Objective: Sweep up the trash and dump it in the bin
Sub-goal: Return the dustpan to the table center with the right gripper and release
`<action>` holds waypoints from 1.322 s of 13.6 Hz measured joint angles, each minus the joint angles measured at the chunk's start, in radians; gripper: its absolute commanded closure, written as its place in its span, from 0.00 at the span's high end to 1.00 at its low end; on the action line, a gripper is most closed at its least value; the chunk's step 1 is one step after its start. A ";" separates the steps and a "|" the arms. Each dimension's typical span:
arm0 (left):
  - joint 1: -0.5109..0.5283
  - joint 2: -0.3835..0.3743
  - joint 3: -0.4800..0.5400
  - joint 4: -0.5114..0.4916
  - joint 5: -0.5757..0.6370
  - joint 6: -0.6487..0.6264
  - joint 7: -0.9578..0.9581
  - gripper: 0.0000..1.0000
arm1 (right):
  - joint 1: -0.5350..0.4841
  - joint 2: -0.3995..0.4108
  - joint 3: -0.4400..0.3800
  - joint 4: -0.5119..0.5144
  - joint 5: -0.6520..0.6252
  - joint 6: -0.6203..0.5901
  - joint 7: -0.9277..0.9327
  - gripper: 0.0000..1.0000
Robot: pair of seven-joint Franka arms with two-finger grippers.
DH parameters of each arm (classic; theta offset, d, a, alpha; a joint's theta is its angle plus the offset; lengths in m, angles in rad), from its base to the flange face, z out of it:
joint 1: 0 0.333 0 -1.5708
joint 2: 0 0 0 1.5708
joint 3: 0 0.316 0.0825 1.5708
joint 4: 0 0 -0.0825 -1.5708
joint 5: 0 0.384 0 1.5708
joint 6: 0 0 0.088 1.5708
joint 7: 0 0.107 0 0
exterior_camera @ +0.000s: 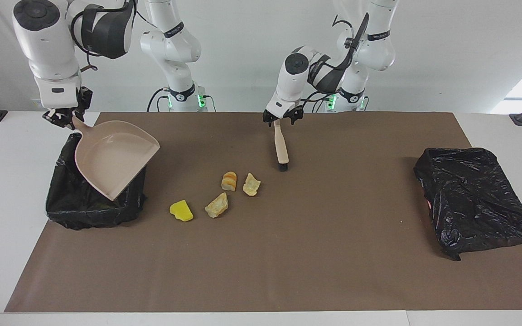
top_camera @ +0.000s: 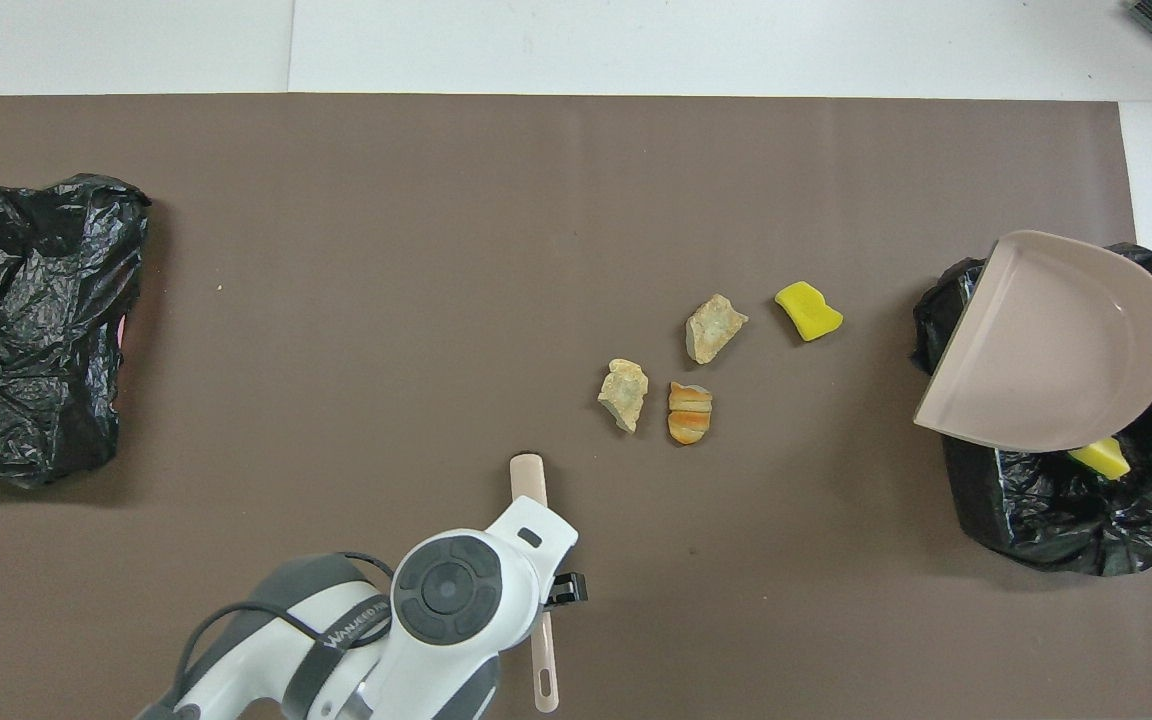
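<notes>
Several pieces of trash lie in the middle of the brown mat: a yellow sponge chunk (exterior_camera: 181,211) (top_camera: 809,311), two tan lumps (exterior_camera: 216,205) (exterior_camera: 251,184) and an orange-striped piece (exterior_camera: 229,181). My right gripper (exterior_camera: 65,118) is shut on the handle of the beige dustpan (exterior_camera: 113,156) (top_camera: 1056,345), which hangs empty over the black-lined bin (exterior_camera: 61,203) (top_camera: 1056,520). One yellow chunk (top_camera: 1099,458) shows inside the bin. The brush (exterior_camera: 281,149) (top_camera: 528,475) rests its bristles on the mat. My left gripper (exterior_camera: 282,119) stands open astride its handle.
A crumpled black bag (exterior_camera: 474,199) (top_camera: 26,330) covers something at the left arm's end of the table. The brown mat (exterior_camera: 288,262) covers most of the white table; the bin sits at its edge toward the right arm's end.
</notes>
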 measured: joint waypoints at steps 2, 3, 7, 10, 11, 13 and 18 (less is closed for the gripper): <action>0.116 -0.002 0.007 0.034 0.000 -0.024 0.078 1.00 | 0.059 -0.002 0.010 -0.006 0.050 0.000 0.219 0.00; 0.170 -0.004 0.010 0.048 0.001 -0.039 0.118 1.00 | 0.095 -0.002 0.013 -0.009 0.077 0.000 0.334 0.00; 0.367 -0.015 0.012 0.095 0.037 -0.113 0.310 1.00 | 0.238 0.026 0.017 -0.025 0.183 0.050 0.736 0.00; 0.534 -0.052 0.013 0.106 0.045 -0.202 0.549 1.00 | 0.367 0.098 0.018 -0.026 0.221 0.157 0.996 0.00; 0.582 -0.068 0.014 0.108 0.058 -0.226 0.624 1.00 | 0.418 0.128 0.019 -0.025 0.222 0.200 1.087 0.00; 0.668 -0.094 0.014 0.147 0.085 -0.301 0.757 1.00 | 0.515 0.199 0.020 -0.008 0.222 0.272 1.244 0.00; 0.780 -0.105 0.014 0.353 0.126 -0.522 0.892 1.00 | 0.669 0.435 0.016 0.171 0.221 0.346 1.563 0.00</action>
